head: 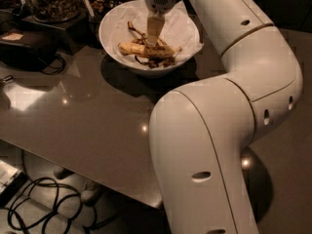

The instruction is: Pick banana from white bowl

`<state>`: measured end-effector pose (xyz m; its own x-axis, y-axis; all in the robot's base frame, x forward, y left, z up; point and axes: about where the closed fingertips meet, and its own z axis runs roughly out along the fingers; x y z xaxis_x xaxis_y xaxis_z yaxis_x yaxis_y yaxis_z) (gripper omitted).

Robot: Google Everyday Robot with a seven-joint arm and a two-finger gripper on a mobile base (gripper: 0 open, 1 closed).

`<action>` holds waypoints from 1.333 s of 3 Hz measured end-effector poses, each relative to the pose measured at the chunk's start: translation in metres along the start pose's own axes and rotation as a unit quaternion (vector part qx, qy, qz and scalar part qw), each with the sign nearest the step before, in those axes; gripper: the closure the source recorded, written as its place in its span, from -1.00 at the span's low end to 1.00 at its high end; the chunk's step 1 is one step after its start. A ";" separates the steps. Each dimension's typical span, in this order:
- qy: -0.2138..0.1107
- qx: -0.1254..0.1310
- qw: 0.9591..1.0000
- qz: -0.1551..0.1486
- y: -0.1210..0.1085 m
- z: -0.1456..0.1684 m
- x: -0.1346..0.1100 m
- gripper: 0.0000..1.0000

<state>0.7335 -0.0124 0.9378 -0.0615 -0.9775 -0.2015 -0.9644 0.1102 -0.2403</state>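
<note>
The white bowl [113, 27] sits at about 12 o'clock on the table [97, 116]. The banana [141, 49] lies flat inside it, running from 9 to 3 o'clock across the lower half, with what looks like the stem end out toward 3. The gripper [153, 41] hangs straight down from 12 o'clock with its tip right at the middle of the banana, touching it or near enough. Honestly can't tell if it's clamped on the fruit or loose, the angle hides that.

My take on handling: this banana looks well past ripe, spotty and brown, so I'd guess it's light, soft, easy to squish, and the skin maybe a bit slick. I'd grab it across the fat middle with a gentle squeeze, not by the stem, which could tear off. Dark peel scraps [155, 62] lie just beside it toward 6 o'clock. The paper liner [191, 35] could lift along with it if it gets pinched by mistake.
</note>
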 end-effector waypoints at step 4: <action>0.011 -0.057 0.998 -0.014 0.018 0.049 -0.007 -0.16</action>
<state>0.7292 0.0056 0.8884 -0.0386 -0.9837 -0.1756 -0.9887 0.0630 -0.1357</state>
